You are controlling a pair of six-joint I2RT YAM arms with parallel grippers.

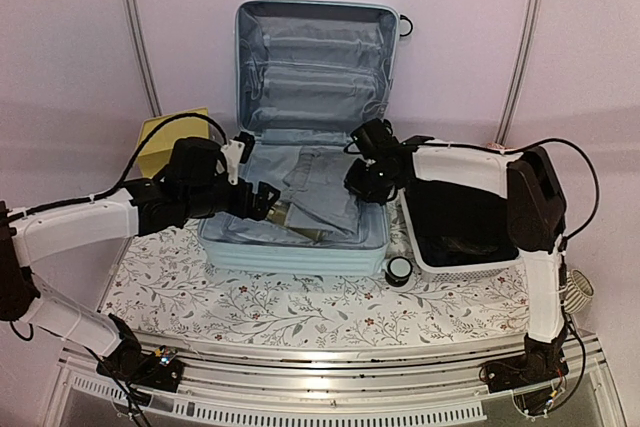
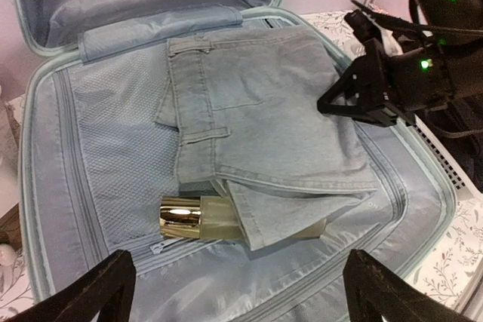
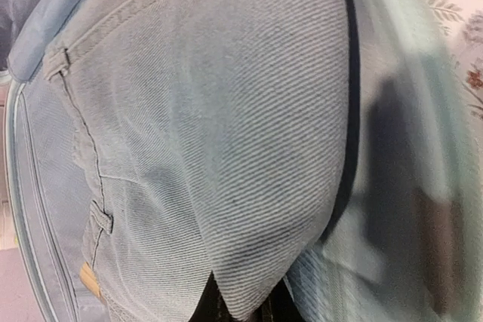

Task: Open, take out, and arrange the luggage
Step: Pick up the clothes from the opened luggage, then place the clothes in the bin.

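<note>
The pale mint-blue luggage (image 1: 300, 255) lies open on the table with its lid (image 1: 316, 57) standing up at the back. Folded light-blue jeans (image 2: 279, 126) rest in the lower half, partly covering a gold-capped bottle (image 2: 192, 218). My left gripper (image 2: 240, 284) hovers open over the near-left lining, nothing between its fingers. My right gripper (image 1: 362, 182) is at the jeans' right edge. In the right wrist view, a fold of the jeans (image 3: 226, 111) is pinched between its dark fingers (image 3: 215, 308).
A white lattice basket (image 1: 470, 272) holding dark items stands right of the luggage. A small black round jar (image 1: 399, 269) sits by its front corner. A yellow box (image 1: 165, 142) is behind my left arm. A floral cloth (image 1: 300, 312) covers the table.
</note>
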